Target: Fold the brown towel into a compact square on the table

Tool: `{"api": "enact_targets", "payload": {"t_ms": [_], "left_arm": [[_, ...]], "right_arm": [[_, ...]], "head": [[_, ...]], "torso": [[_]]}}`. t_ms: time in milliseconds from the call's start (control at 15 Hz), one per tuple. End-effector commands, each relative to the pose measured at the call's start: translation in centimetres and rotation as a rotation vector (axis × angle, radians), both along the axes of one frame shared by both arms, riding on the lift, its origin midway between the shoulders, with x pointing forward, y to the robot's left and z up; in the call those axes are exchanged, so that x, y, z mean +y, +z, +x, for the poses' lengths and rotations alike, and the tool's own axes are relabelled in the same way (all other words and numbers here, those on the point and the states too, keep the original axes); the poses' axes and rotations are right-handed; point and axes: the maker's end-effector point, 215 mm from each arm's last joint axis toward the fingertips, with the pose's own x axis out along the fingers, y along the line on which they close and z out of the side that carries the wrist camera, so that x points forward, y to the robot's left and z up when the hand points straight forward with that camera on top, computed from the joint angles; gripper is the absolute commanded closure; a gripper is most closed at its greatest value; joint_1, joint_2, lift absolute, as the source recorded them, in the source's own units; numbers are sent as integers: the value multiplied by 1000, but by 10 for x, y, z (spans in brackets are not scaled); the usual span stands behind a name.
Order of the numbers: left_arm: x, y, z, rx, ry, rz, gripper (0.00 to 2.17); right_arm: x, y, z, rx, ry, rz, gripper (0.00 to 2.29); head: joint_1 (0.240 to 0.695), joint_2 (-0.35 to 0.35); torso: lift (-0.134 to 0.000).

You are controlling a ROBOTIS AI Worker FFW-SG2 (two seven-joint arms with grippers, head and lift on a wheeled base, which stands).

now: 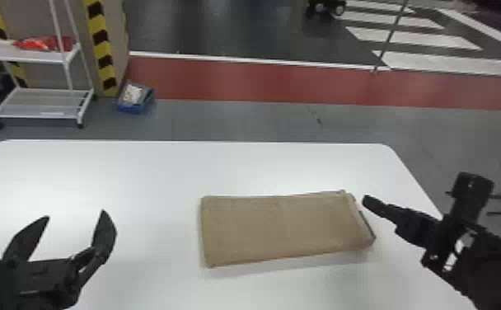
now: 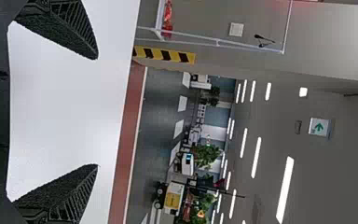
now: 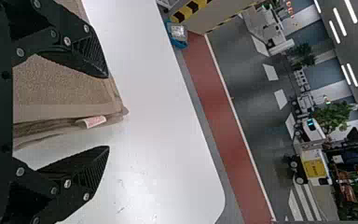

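On the table [image 1: 151, 169], the brown towel [image 1: 280, 228] lies lengthwise, left to right.

The head view's bottom edge crops the table [image 1: 151, 173]

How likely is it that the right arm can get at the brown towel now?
Probably yes: the open right end effector is near the right end of the brown towel, with nothing visible between them.
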Motion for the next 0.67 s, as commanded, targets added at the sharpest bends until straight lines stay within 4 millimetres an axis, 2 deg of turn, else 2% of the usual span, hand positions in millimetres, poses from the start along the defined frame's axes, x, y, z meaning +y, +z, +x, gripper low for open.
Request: {"api": "enact_targets", "payload": {"t_ms": [0, 200, 400, 600], "left_arm": [[0, 0, 1, 1, -1, 1, 43], [-2, 0, 1, 1, -4, 0, 43], [-2, 0, 1, 1, -4, 0, 43], [-1, -3, 0, 7, -4, 0, 43]], "right_arm": [[-10, -21, -1, 62, 4, -16, 87], [-5, -46, 4, 117, 23, -28, 154], [12, -57, 9, 122, 68, -29, 323], [24, -67, 7, 147, 105, -48, 677]], "head": [[695, -193], [695, -209], [695, -205], [695, -188]], "torso": [[-114], [-114], [-114], [-114]]}}
